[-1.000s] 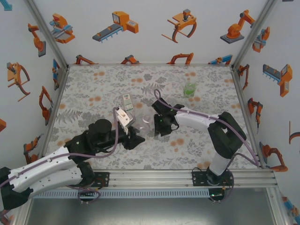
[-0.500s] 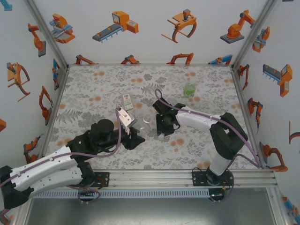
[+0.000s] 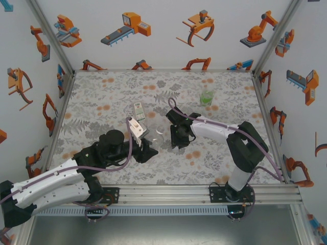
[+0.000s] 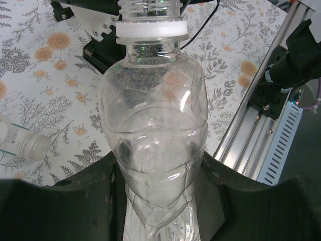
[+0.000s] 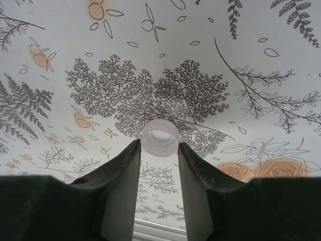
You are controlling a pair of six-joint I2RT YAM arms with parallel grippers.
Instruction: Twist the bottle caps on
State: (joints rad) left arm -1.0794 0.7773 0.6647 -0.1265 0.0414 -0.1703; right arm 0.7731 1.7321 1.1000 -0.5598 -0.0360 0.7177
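Note:
My left gripper (image 3: 147, 149) (image 4: 160, 201) is shut on the plain clear bottle (image 4: 153, 125), gripping its lower body. The bottle's threaded neck with a white ring (image 4: 151, 31) points away from the camera and has no cap on it. In the top view this bottle (image 3: 154, 136) lies tilted between the two grippers. My right gripper (image 3: 177, 141) (image 5: 159, 144) is low over the table, its two fingertips parted on either side of a small white bottle cap (image 5: 159, 136), open side facing the camera.
A bottle with a white-and-green label (image 3: 139, 111) sits behind the left gripper. A green-labelled bottle (image 3: 206, 96) stands at the back right. The metal rail (image 3: 204, 191) runs along the near edge, and walls enclose the flowered table (image 3: 102, 92).
The right gripper's fingers are still part open around the cap. The left arm with its bottle shifted slightly and then held still.

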